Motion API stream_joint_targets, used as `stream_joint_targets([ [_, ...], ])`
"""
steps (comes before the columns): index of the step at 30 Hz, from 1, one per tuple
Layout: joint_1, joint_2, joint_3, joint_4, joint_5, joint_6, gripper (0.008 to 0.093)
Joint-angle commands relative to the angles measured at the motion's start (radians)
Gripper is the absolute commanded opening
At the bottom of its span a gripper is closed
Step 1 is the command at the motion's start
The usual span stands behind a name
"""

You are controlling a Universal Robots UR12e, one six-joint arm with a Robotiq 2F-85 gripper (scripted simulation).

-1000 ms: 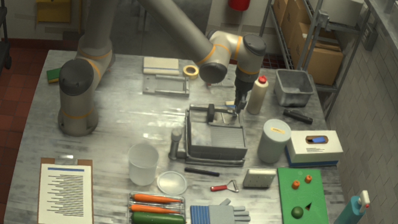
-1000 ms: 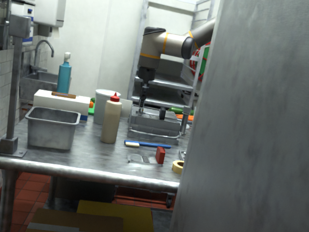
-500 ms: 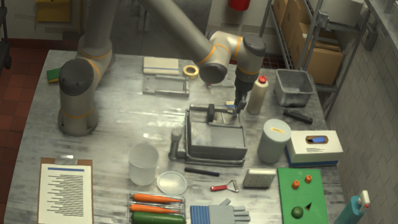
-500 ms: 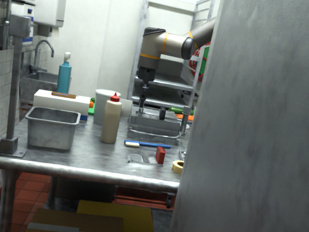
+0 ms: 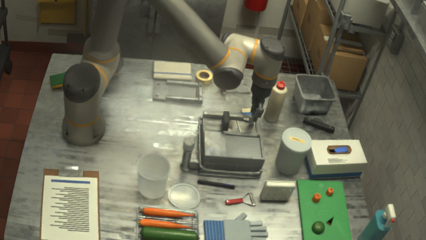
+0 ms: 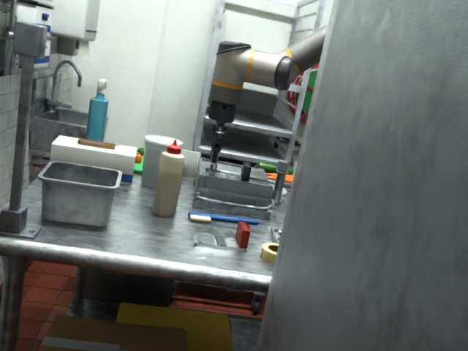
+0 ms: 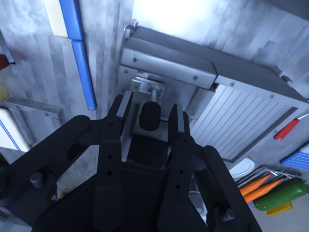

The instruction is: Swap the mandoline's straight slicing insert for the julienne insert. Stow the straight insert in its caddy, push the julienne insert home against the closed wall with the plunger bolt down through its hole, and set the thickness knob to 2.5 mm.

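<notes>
The grey mandoline (image 5: 229, 146) stands in the middle of the steel table, its ribbed deck (image 7: 239, 119) facing the near edge. At its far right corner a small black ribbed knob (image 7: 149, 115) on a thin metal stem rises from a bracket. My gripper (image 7: 150, 112) points straight down over that corner, its open fingers on either side of the knob, holding nothing. A second black knob (image 5: 225, 119) sits on the crossbar at the mandoline's far end. A flat grey caddy (image 5: 177, 90) lies further back on the table, beside a white block (image 5: 172, 70).
A grey cylinder canister (image 5: 292, 150) stands right of the mandoline, and a squeeze bottle (image 5: 274, 101) with a red cap stands close by my wrist. A blue-handled tool (image 6: 223, 218) lies behind the mandoline, and a steel bin (image 5: 313, 93) sits at the far right.
</notes>
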State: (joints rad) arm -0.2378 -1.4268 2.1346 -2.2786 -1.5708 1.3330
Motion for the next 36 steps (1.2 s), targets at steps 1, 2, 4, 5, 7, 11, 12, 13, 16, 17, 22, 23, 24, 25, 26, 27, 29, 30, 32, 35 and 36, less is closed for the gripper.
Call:
stream_joint_targets([
  [1,0.000,0.000,-0.001,0.000,0.000,0.000,0.0480],
  [2,0.000,0.000,-0.001,0.000,0.000,0.000,0.0480],
  [4,0.000,0.000,-0.001,0.000,0.000,0.000,0.0480],
  [5,0.000,0.000,-0.001,0.000,0.000,0.000,0.0480],
  [7,0.000,0.000,-0.001,0.000,0.000,0.000,0.0480],
  [11,0.000,0.000,-0.001,0.000,0.000,0.000,0.0410],
  [12,0.000,0.000,-0.001,0.000,0.000,0.000,0.0390],
  [13,0.000,0.000,-0.001,0.000,0.000,0.000,0.0370],
  [16,0.000,0.000,-0.001,0.000,0.000,0.000,0.0310],
  [17,0.000,0.000,-0.001,0.000,0.000,0.000,0.0290],
  [22,0.000,0.000,-0.001,0.000,0.000,0.000,0.0190],
  [23,0.000,0.000,-0.001,0.000,0.000,0.000,0.0170],
  [24,0.000,0.000,-0.001,0.000,0.000,0.000,0.0150],
  [25,0.000,0.000,-0.001,0.000,0.000,0.000,0.0130],
  [26,0.000,0.000,-0.001,0.000,0.000,0.000,0.0110],
  [27,0.000,0.000,-0.001,0.000,0.000,0.000,0.0090],
  [29,0.000,-0.001,-0.001,0.000,0.000,0.000,0.0080],
  [30,0.000,-0.001,-0.001,0.001,0.000,0.000,0.0080],
  [32,0.000,-0.002,-0.002,0.002,0.000,0.000,0.0080],
  [35,0.000,-0.003,-0.002,0.004,0.000,0.000,0.0080],
  [36,0.000,-0.003,-0.003,0.004,0.000,0.000,0.0080],
])
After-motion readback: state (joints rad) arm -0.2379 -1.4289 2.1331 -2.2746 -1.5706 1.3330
